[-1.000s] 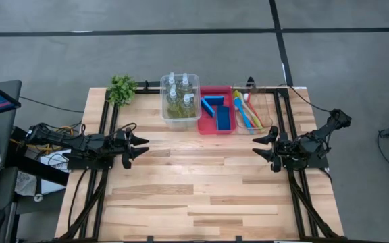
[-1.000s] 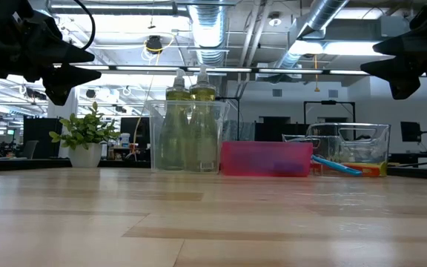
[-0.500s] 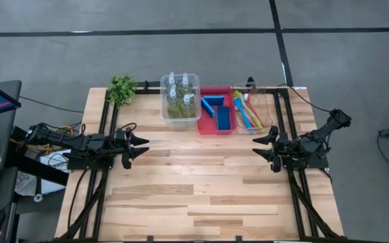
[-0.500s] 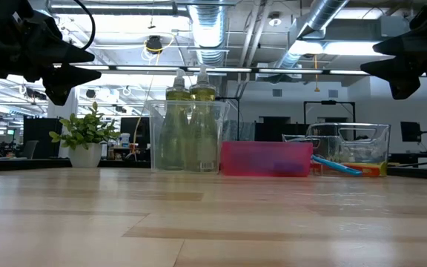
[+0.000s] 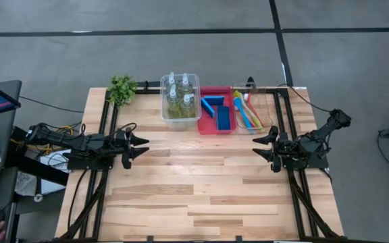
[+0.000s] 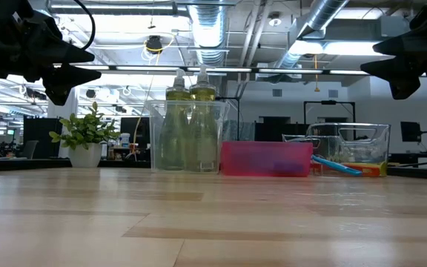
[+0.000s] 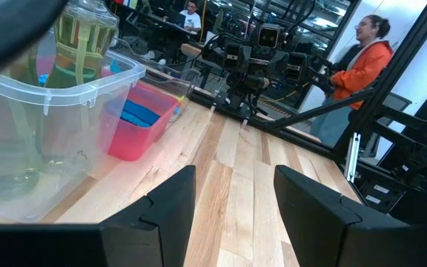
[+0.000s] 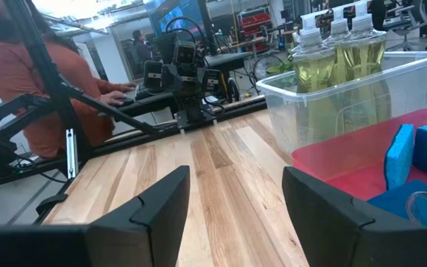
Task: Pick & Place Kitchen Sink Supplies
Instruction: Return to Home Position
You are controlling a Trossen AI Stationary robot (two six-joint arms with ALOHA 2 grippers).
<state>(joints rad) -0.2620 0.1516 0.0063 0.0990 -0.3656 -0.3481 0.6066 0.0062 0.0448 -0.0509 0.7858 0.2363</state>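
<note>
Pale wooden planks make up the table (image 5: 194, 185), and along its far edge the sink supplies sit sorted. The bottles (image 5: 178, 100) of yellow-green liquid stand together in a clear tub (image 5: 162, 101). The blue sponges (image 5: 223, 116) lie in the red bin (image 5: 215, 132) next to it. The brushes (image 5: 245, 111) rest in a second clear bin (image 5: 265, 108) on the far side of the red one. A small plant (image 5: 121, 88) stands apart near the corner. The left gripper (image 5: 139, 148) hangs above the table's left edge and the right gripper (image 5: 258, 147) above its right edge, well apart and facing each other across bare wood. Each is empty: the left fingers (image 7: 161, 222) and the right fingers (image 8: 154, 215) are spread wide with nothing between them. With no supply loose on the boards, sorting looks finished and the step in hand seems to be the return to rest. The next move probably calls only for settling both arms without swinging toward the bins.
</note>
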